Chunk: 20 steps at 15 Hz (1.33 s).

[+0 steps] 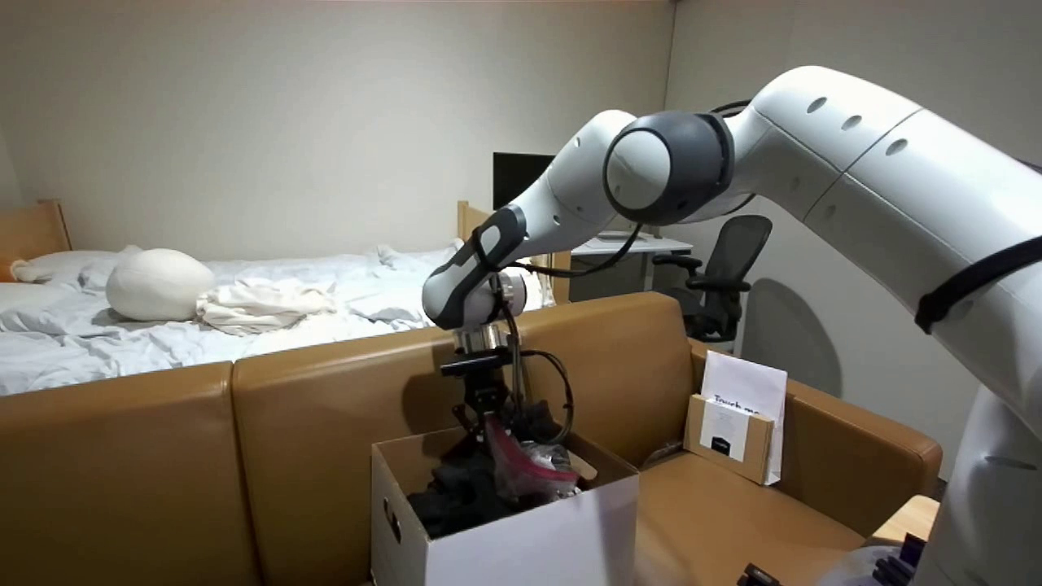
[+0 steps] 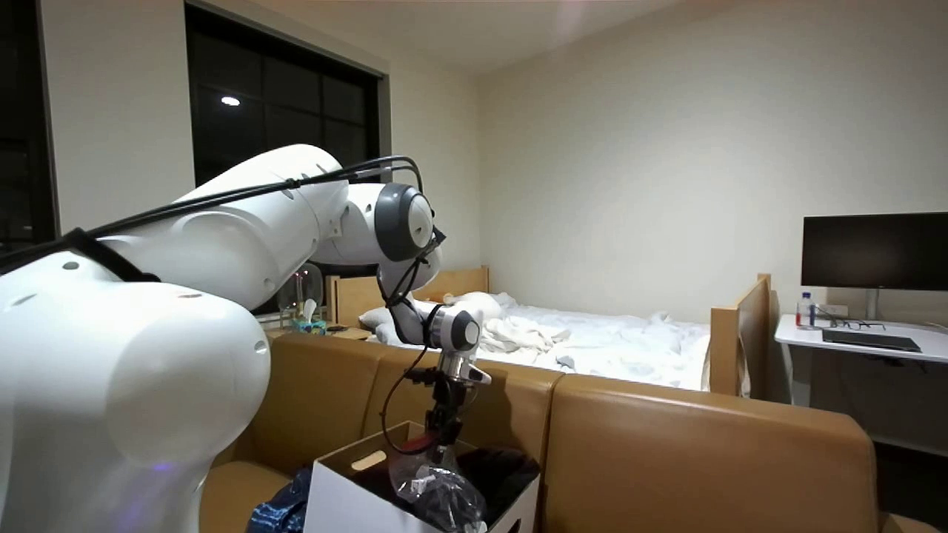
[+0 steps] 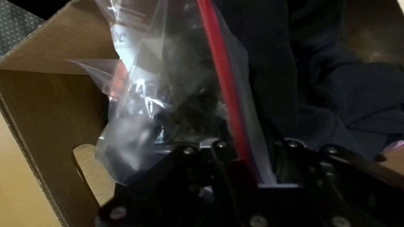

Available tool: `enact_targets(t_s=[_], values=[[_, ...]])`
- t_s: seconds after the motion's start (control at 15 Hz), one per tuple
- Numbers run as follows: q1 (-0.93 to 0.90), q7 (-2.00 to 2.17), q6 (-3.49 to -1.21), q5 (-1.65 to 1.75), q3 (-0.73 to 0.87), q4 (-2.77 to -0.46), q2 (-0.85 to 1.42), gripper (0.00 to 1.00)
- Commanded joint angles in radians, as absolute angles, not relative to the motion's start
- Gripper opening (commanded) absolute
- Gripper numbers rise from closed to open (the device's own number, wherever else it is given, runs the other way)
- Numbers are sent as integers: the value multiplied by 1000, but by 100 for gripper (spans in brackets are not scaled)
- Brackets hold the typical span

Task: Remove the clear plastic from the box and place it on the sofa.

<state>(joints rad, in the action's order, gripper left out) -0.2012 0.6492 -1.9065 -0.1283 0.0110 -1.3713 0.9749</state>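
Note:
The clear plastic bag [image 3: 186, 72] has a red zip strip along its mouth. It stands up out of the white cardboard box [image 1: 533, 537]; it also shows in an exterior view [image 2: 437, 488]. Its lower part is still inside the box. My gripper [image 3: 257, 148] points down into the box with its fingers close together around the top corner of the red strip. It is still closing on the bag there; the gap between the pads is dark and blurred. In the exterior view the strip rises up to the gripper [image 1: 484, 431]. The brown sofa [image 1: 716, 505] holds the box.
Dark cloth [image 3: 315, 78] fills the box beside the bag. The box's cardboard walls [image 3: 47, 110] surround the gripper. The sofa backrest [image 1: 342, 439] rises behind. A small package [image 1: 724, 435] and white paper lean at the sofa's armrest. Blue cloth [image 2: 281, 507] lies beside the box.

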Motion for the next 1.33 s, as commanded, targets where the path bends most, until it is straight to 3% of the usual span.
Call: enact_targets(t_s=[0.0,0.2,0.47,0.93,1.27], values=[[-204,667,-1852,-145,2,-1323,998,4],[-212,692,-1823,-143,8,-1308,1003,0],[-192,739,-1690,-148,25,-1400,852,2],[-269,1179,-1318,-108,69,-1324,634,3],[-217,1403,-1172,-115,86,-1364,457,2]])
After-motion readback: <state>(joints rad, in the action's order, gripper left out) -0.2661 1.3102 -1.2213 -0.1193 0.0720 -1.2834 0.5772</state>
